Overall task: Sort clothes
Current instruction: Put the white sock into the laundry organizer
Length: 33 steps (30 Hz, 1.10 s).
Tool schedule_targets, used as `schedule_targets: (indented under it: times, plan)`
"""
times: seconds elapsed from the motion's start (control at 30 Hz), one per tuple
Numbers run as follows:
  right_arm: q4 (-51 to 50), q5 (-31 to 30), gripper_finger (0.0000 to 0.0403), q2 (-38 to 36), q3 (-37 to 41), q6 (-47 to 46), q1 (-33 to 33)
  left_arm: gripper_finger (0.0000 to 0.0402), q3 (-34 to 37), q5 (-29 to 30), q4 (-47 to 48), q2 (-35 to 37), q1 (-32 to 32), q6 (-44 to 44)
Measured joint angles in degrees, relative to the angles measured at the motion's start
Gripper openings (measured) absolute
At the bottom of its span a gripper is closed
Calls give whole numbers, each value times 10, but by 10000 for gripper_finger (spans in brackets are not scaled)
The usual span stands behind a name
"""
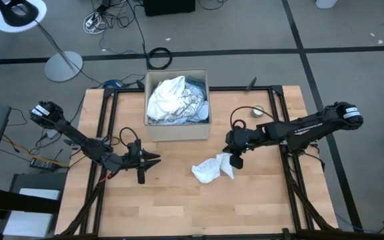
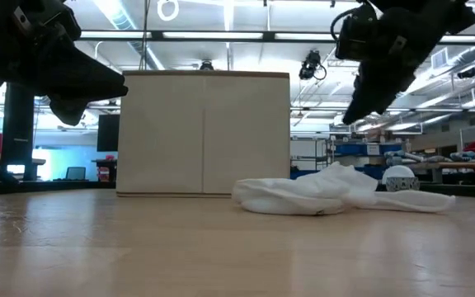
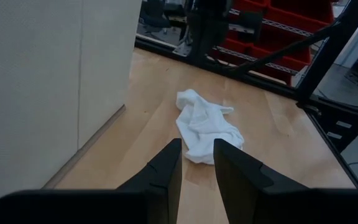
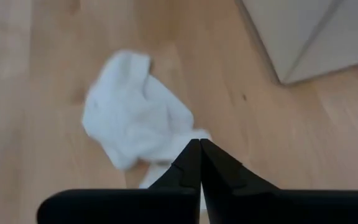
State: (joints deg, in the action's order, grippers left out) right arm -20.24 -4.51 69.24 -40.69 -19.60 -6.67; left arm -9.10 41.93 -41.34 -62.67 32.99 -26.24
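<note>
a white garment (image 1: pixel 213 168) lies crumpled on the bare worktop (image 1: pixel 179 207), in front of the tan cardboard box (image 1: pixel 176 130) and toward the right side. the box sits at the middle of the far edge and holds the remaining clothes (image 1: pixel 172 100), mostly white and pale blue. the right gripper (image 1: pixel 235 159) hangs above the garment's right end, its jaws together with nothing between them. the left gripper (image 1: pixel 153 159) hovers over the left half of the worktop, aimed at the garment, its jaws slightly apart and empty. for the step in hand, likely picking up this garment, the right gripper should open above it, descend on a raised fold and pinch the cloth, so the garment comes up. no readable writing, label or brand shows anywhere.
</note>
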Motion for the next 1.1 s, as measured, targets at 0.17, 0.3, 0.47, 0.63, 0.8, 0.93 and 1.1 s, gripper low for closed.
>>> schedule_targets:
  times: [0.17, 0.3, 0.47, 0.63, 0.8, 0.93, 1.1]
  plan:
    - [-64, 11, 42, 0, 8, -51, -1, 99, 0, 0, 0, 0, 0, 0]
    - [-58, 44, 83, 0, 39, -111, -10, 99, 0, 0, 0, 0, 0, 0]
    - [18, 44, 130, 15, 81, -149, -38, 99, 0, 1, -1, 0, 0, 0]
    - [110, 14, 154, 63, 109, -138, -62, 99, 0, 3, -2, 0, 0, 0]
    - [158, -37, 142, 136, 108, -121, -73, 99, 0, 4, -3, 0, 0, 0]
    - [157, -39, 40, 166, 93, -112, -75, 99, 0, 4, -3, 0, 0, 0]
    - [35, -55, 9, 121, 35, -56, -70, 99, 0, 4, -3, 0, 0, -1]
